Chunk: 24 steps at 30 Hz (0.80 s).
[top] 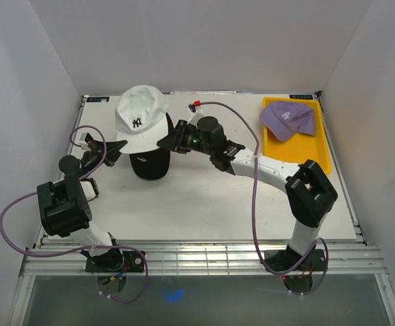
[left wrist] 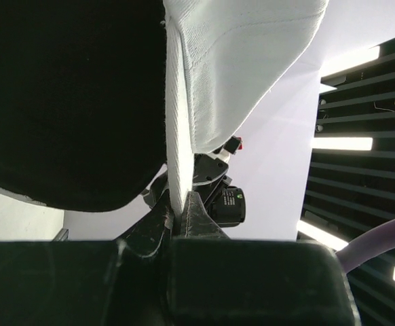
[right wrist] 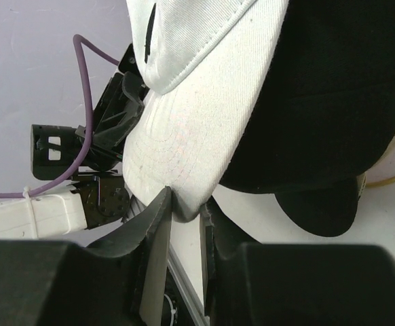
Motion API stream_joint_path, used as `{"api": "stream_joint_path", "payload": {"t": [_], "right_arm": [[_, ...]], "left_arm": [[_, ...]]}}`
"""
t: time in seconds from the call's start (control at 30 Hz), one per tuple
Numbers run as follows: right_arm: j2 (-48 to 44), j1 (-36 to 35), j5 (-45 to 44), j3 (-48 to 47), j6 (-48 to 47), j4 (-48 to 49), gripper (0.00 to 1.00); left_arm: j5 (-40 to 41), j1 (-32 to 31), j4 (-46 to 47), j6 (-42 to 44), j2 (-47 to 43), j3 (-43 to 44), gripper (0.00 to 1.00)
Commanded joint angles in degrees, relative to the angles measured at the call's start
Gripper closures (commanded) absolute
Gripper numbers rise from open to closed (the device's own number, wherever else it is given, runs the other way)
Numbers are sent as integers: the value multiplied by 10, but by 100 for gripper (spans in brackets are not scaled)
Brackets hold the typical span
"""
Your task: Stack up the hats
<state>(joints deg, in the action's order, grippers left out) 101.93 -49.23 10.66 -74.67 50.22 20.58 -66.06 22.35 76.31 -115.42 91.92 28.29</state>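
1. The white cap point(top: 141, 115) hangs at the upper left-centre of the top view, over the black cap point(top: 150, 164), whose dark brim shows just below it.
2. The left gripper point(top: 113, 149) has its jaws pinched on the white cap's thin edge. The right gripper point(top: 167, 141) clamps the brim from the opposite side.
3. The step in hand looks like seating the white cap on the black one. It calls for both arms to lower together and hold the cap level, with crown over crown and brim over brim. The jaws should let go only once the fabric rests.
4. The fingers flank the black cap closely, so a sideways drift could shove it.
5. The purple cap point(top: 289, 117) lies in the yellow tray point(top: 328, 155) at the upper right, well apart and probably next.
6. A purple cable point(top: 254, 204) loops along the right arm. Whether anything lies under the black cap cannot be told.
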Motion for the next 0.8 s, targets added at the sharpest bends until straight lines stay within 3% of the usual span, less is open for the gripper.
{"api": "stream_joint_path", "payload": {"t": [0.0, 0.3, 0.4, 0.77], "right_arm": [[1, -80, 89, 21, -53, 2, 78], [5, -82, 80, 76, -54, 39, 79], [13, -82, 79, 72, -64, 32, 80], [6, -82, 75, 95, -70, 36, 82]], "left_arm": [[-34, -25, 213, 19, -28, -17, 92], [-39, -22, 212, 34, -15, -35, 94], [-44, -22, 211, 36, -16, -33, 100], [-50, -21, 206, 45, -20, -50, 100]]}}
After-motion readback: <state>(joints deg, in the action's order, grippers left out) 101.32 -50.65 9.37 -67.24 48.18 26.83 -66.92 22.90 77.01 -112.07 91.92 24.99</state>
